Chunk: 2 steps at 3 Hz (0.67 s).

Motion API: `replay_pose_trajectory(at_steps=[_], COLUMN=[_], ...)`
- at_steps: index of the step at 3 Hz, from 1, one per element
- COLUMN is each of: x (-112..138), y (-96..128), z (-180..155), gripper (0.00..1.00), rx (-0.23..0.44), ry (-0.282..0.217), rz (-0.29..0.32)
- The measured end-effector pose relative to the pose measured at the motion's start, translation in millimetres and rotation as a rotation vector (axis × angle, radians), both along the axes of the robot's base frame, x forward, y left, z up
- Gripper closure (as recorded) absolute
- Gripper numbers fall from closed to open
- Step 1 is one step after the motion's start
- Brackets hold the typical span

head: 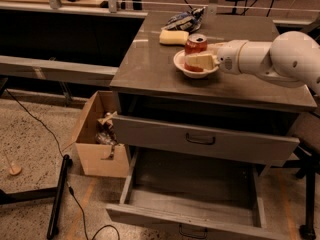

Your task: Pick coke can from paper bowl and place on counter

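Observation:
The coke can [195,42] stands upright in the white paper bowl [183,69] on the grey-brown counter [150,64], near its middle. My gripper [198,58] reaches in from the right on a white arm [270,59]. It is at the can, low over the bowl, and its cream front part covers the can's lower half. The can's silver top and red upper band show above it.
A yellow sponge [173,37] and a crumpled chip bag [184,20] lie behind the bowl on the counter. Below, the cabinet's bottom drawer [195,194] stands pulled out. A cardboard box [97,134] with scraps sits on the floor at the left.

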<state>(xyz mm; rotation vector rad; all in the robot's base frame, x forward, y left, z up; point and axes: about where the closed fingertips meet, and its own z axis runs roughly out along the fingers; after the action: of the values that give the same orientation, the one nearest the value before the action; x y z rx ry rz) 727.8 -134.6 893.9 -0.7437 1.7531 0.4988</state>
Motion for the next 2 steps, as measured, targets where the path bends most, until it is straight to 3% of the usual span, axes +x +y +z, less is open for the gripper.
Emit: replay_pose_trajectory(at_steps=[1, 2], x=[0, 2], y=[-3, -7], z=[1, 22], gripper=[0.73, 0.96], rx=[0.0, 0.004], ry=[-0.011, -0.065], rz=[-0.002, -0.021])
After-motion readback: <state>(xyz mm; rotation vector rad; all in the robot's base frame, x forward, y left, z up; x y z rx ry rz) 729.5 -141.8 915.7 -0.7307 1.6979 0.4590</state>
